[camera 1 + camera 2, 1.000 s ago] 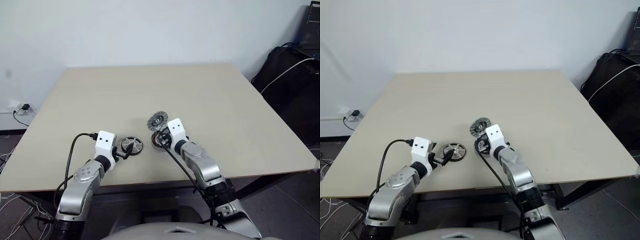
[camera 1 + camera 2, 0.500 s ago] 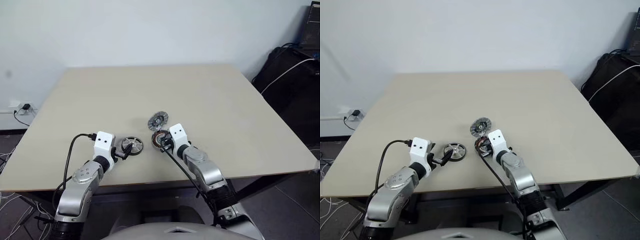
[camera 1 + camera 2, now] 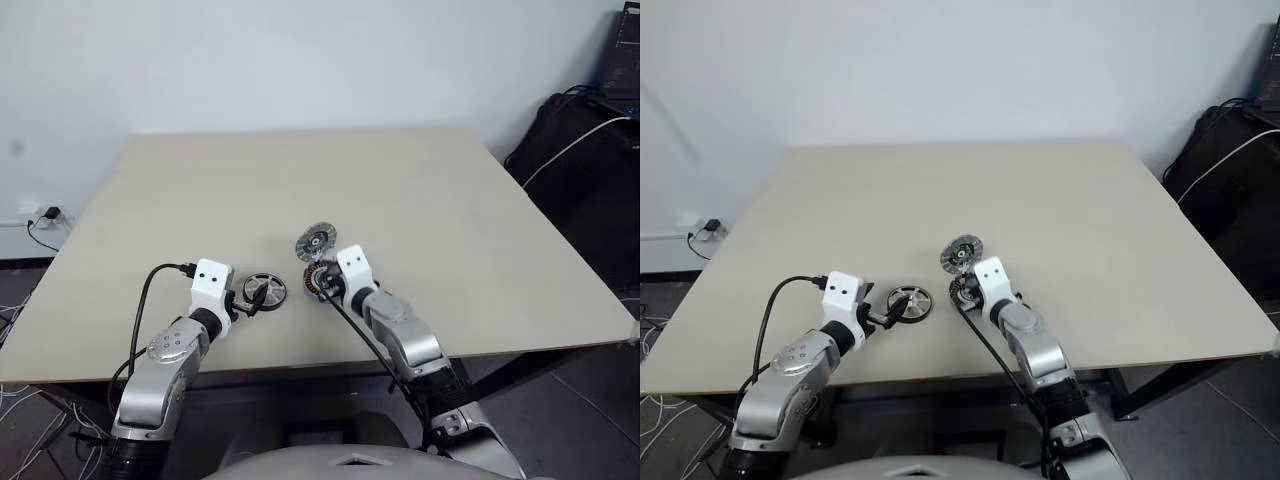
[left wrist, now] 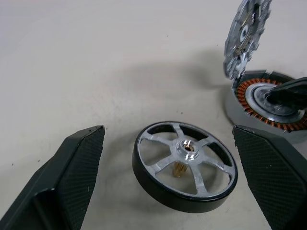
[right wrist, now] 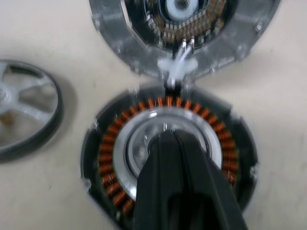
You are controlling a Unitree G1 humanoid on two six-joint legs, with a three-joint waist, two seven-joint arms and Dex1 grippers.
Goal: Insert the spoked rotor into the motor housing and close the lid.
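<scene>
Head views. The rotor point(image 3: 264, 289) lies flat near the table's point(image 3: 480, 220) near edge, with the left gripper point(image 3: 252, 300) at its near-left side. To its right sits the housing point(image 3: 320, 277), and the lid point(image 3: 316, 241) stands tilted at the housing's far edge. The right gripper point(image 3: 327, 288) moves over the housing's middle. Rotor and housing are near each other but apart.

Left wrist view. The left gripper's fingers point(image 4: 67, 177) are spread wide, one on each side of the rotor point(image 4: 185, 165), neither touching it. The rotor lies spoke-face up, its silver hub in the centre. Beyond it stand the housing point(image 4: 268, 103) and the raised lid point(image 4: 245, 36). Judged step: grasping the rotor. To do it well, the fingers should come in level on opposite points of the dark rim, so that the wheel lifts flat rather than tipping.

Right wrist view. The right gripper point(image 5: 175, 148) has its fingers pressed together, tip over the housing's point(image 5: 168, 158) central hole, inside the ring of copper windings. The lid point(image 5: 184, 33) shows at the housing's far edge, joined by a small white hinge piece point(image 5: 176, 67). This tip is moving fast over the housing; it would need to clear the centre before the rotor point(image 5: 26, 115) can seat.
</scene>
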